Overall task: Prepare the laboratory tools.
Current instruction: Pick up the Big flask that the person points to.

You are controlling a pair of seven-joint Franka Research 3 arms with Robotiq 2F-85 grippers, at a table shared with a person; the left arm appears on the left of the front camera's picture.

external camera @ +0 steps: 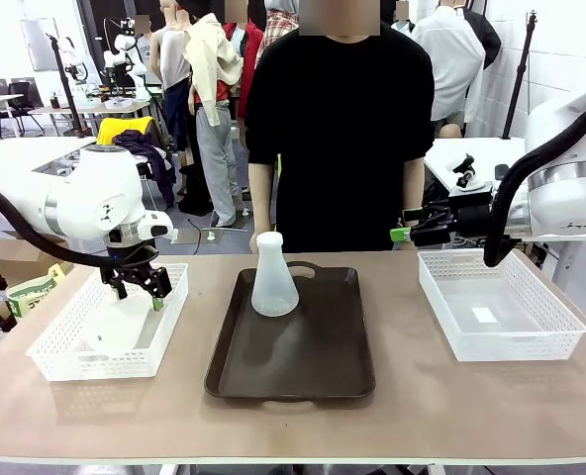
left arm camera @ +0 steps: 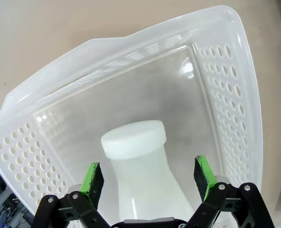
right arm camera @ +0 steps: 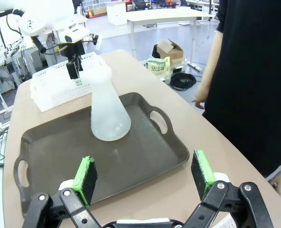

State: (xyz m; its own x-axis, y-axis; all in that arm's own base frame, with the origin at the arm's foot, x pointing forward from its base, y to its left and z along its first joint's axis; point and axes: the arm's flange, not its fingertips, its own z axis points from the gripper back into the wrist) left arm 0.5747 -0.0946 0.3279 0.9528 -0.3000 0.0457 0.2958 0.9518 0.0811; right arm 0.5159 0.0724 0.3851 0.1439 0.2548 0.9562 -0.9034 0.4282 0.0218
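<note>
One frosted-white conical flask [external camera: 274, 276] stands upright at the far end of the dark brown tray [external camera: 303, 381]; the right wrist view has this flask [right arm camera: 107, 107] ahead on the tray [right arm camera: 50, 156]. A second flask [left arm camera: 140, 166], with a flat white top, lies on its side in the left white basket [left arm camera: 226, 71]. My left gripper [external camera: 141, 287] hangs over that basket. The left gripper [left arm camera: 148, 175] is open, and its green pads [left arm camera: 93, 178] flank the flask's neck with a gap on each side. My right gripper [external camera: 402, 235] is open and empty, in the air beyond the right basket's far-left corner, pointing toward the tray.
The left basket [external camera: 95, 371] and the right white mesh basket [external camera: 499, 351] flank the tray; the right one holds only a small label. A person in black stands at the far edge, with a hand [external camera: 256, 239] just behind the tray.
</note>
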